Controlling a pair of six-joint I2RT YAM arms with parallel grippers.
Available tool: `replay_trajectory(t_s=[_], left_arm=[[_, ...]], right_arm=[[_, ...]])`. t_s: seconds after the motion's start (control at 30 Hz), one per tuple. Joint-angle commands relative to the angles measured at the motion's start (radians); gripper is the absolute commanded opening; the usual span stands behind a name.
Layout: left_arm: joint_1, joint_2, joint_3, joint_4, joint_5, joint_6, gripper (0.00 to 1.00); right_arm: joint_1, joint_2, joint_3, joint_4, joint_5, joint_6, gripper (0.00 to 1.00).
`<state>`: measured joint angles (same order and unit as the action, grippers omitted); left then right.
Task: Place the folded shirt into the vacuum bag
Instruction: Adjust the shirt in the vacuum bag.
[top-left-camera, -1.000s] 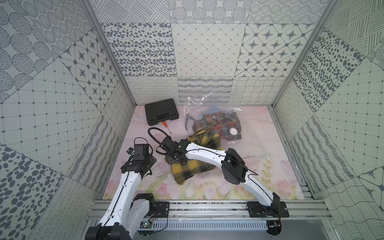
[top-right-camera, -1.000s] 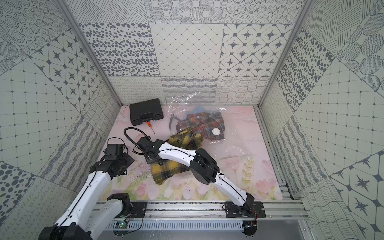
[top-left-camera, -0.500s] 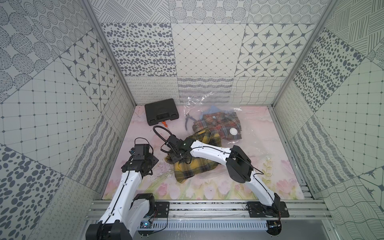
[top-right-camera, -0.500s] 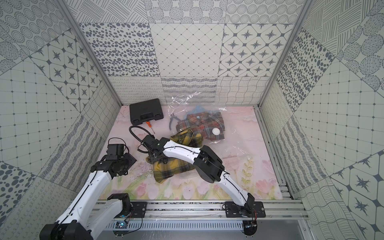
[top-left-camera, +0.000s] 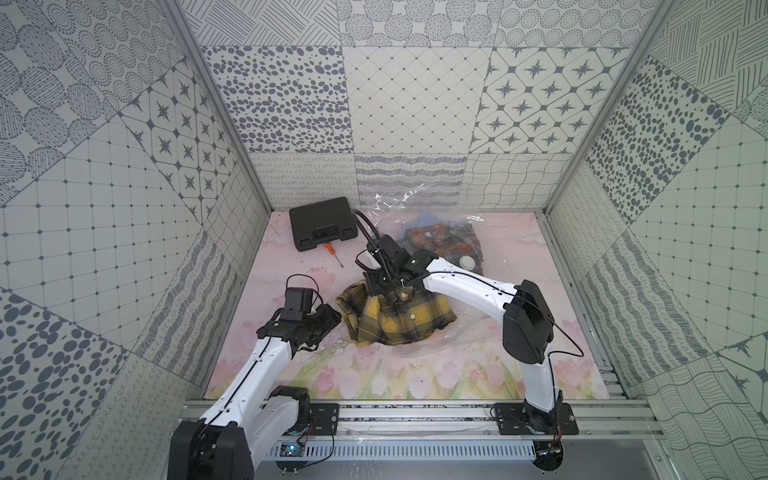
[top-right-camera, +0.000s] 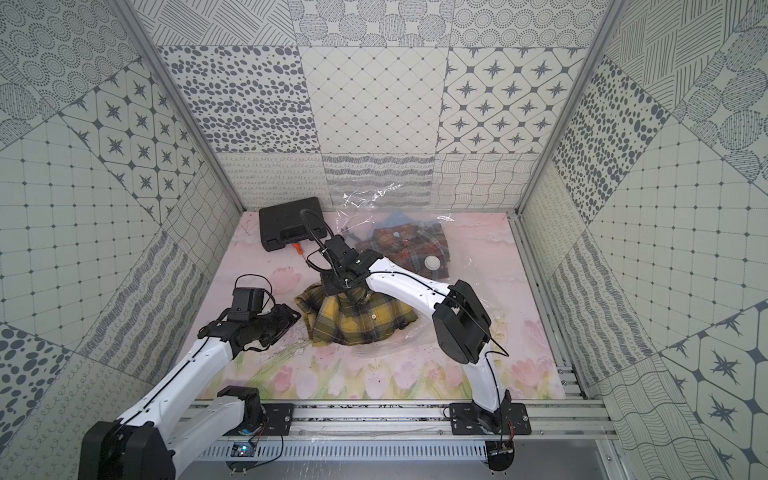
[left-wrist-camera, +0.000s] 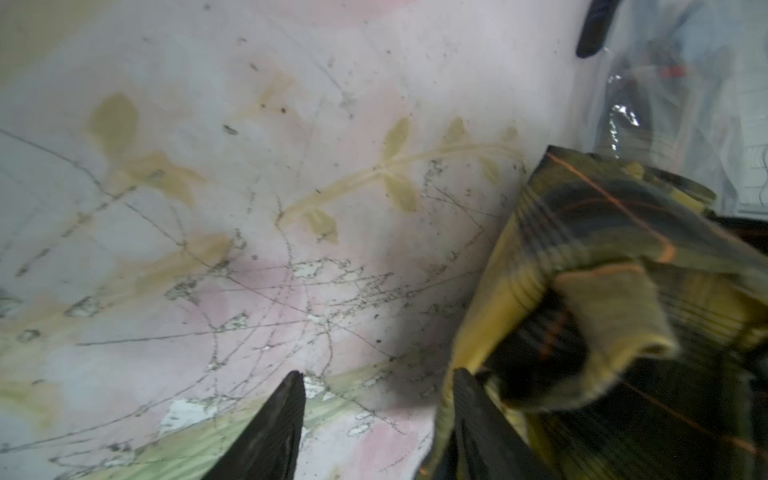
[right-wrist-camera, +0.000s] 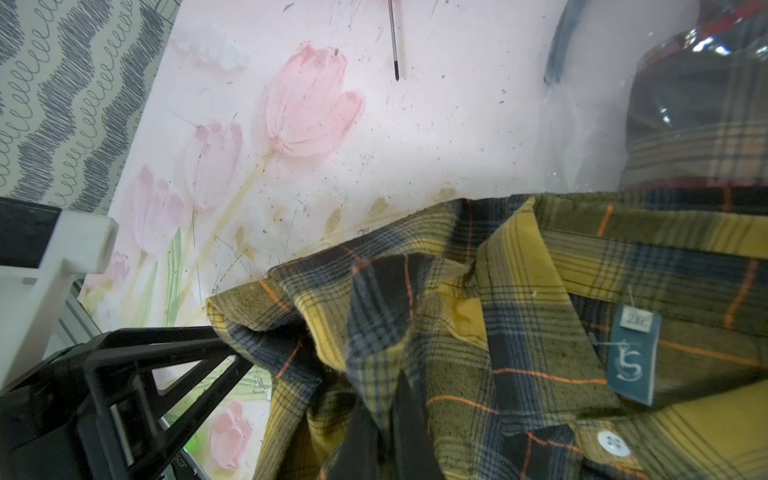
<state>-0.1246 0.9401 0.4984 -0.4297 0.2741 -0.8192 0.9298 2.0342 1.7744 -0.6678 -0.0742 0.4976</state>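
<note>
Right tool (right-wrist-camera: 390, 390) is clamped tight on a raised fold of the yellow plaid shirt (top-left-camera: 399, 322), close to the collar, and the cloth peaks up under it. That shirt sits about mid-tabletop, at the near end of the vacuum bag (top-left-camera: 478, 217). Clear film shows along its right side, though whether any of it is inside the mouth I cannot tell. Deeper in the bag, toward the far edge, lies a red and blue plaid garment (top-left-camera: 440, 241), with the round white valve cap (top-left-camera: 467, 262) over it. A black case (top-left-camera: 322, 228) lies closed in the far left corner, an orange-handled screwdriver (top-left-camera: 332, 254) just beside it. The tabletop (top-left-camera: 374, 382) carries a scuffed pink tulip print, and patterned grey-and-white panels wall it in on three sides. Left tool (left-wrist-camera: 378, 374) stands part open, holding nothing, low over the tabletop, one finger (left-wrist-camera: 469, 415) against the shirt's left edge.
</note>
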Motion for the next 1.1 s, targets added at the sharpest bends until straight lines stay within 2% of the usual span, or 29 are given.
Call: replay_trajectory(t_s=[0.0,0.13,0.3,0.63,0.77,0.97,1.07], left_arm=[[-0.04,-0.067,0.016,0.064,0.069,-0.014,0.57],[-0.04,-0.113,0.037,0.022,-0.007,0.044,0.57],[-0.041,0.026,0.059,0.056,0.022,0.086,0.54],[-0.05,0.027,0.072,0.156,0.045,0.094,0.19],[-0.059,0.045,0.069,0.191,0.055,0.113,0.11],[-0.079,0.098,0.08,0.204,0.056,0.128,0.07],[-0.094,0.124,0.103,0.19,0.025,0.144,0.14]], right_arm=[[0.002,-0.012,-0.004,0.052,-0.017,-0.007,0.0],[0.0,-0.015,-0.012,0.064,-0.022,-0.002,0.0],[-0.003,-0.022,-0.021,0.071,-0.024,-0.001,0.0],[-0.006,-0.023,-0.055,0.111,-0.039,0.021,0.0],[-0.012,-0.033,-0.069,0.13,-0.053,0.034,0.0],[-0.02,-0.042,-0.074,0.14,-0.075,0.042,0.0],[-0.02,-0.046,-0.083,0.15,-0.079,0.047,0.0]])
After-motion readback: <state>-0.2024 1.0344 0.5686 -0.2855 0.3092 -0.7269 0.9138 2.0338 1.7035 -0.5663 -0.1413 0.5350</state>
